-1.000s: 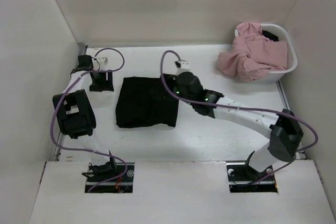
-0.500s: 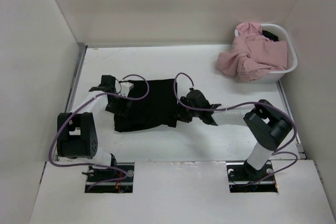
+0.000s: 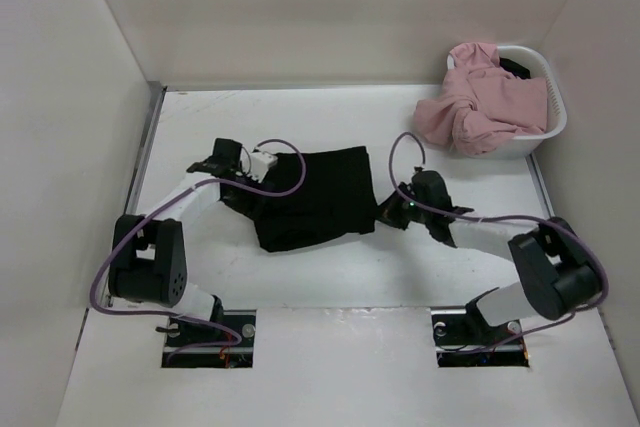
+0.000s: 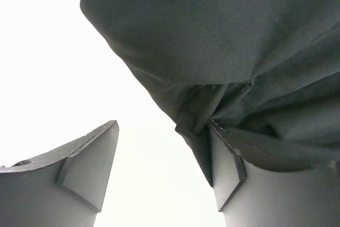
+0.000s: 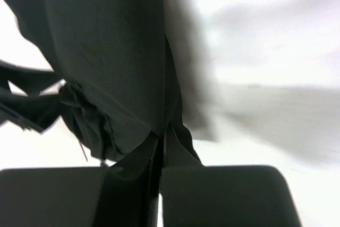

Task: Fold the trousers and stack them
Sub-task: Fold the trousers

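Clamped fully together on a thin fold of black cloth, per its wrist view: the right hand (image 3: 388, 213), lower right of centre in the overhead view, at the right edge of the trousers (image 3: 318, 197). Dragged rightward across the bench (image 3: 400, 282) in the last half second, so now at mid-frame where before left of centre, and still a compact folded block, though a little skewed. Followed along at the block's left edge by the left hand (image 3: 248, 190), a little farther up and to the left a second ago. Spread wide apart in its wrist view and gripping nothing, with cloth draped over the right-side finger (image 4: 276, 195) only and bare bench in the gap. Reads as a repositioning step, not a fold: probably shifting the finished pair toward a stacking spot or clear of the working area. Likely calls next for a release by the right hand. Some risk meanwhile of the trailing left edge bunching, or the top layer slipping out of square under a one-sided pull. Farther off, upper right, unchanged: the basket (image 3: 553, 132), with a pink garment (image 3: 470, 107) spilling over its rim. Probably more to fold there, so well short of done.
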`<state>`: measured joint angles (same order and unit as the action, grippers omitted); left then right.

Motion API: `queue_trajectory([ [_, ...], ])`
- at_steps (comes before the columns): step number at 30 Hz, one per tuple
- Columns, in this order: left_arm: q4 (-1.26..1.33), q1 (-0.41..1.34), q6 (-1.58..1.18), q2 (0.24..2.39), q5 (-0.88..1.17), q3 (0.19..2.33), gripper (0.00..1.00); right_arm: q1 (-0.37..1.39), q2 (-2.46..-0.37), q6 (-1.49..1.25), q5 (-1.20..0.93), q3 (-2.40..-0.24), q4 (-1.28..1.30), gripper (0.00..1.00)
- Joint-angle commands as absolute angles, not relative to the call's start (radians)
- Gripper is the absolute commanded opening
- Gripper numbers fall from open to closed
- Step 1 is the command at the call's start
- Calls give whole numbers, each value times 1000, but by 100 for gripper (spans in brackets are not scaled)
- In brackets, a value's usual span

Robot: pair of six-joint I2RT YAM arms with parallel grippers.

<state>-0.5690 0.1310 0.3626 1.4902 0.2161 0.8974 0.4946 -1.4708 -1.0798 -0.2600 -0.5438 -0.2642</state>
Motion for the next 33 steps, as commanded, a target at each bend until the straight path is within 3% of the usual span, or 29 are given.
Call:
queue_trajectory([
  [1, -534, 208, 357, 1499, 233, 954, 64, 406, -1375, -964, -271, -522, -178, 0],
  [5, -525, 240, 339, 1506, 229, 994, 64, 340, -1292, -882, -290, -512, -62, 8],
  [7, -537, 229, 331, 1502, 233, 1015, 65, 312, -1247, -873, -285, -494, -28, 19],
  [8, -543, 220, 331, 1496, 232, 1023, 65, 303, -1232, -870, -293, -489, -15, 32],
  [11, -577, 183, 336, 1459, 229, 1040, 65, 275, -1183, -835, -316, -511, 66, 100],
  [17, -604, 78, 302, 1284, 267, 1092, 72, 200, -957, -649, -111, -733, 423, 100],
  [26, -640, 41, 144, 1203, 442, 1184, 75, 131, -1002, -468, -28, -1038, 724, 100],
  [33, -592, -384, 121, 1117, 338, 1181, 76, 39, -937, -443, 66, -1097, 804, 100],
])
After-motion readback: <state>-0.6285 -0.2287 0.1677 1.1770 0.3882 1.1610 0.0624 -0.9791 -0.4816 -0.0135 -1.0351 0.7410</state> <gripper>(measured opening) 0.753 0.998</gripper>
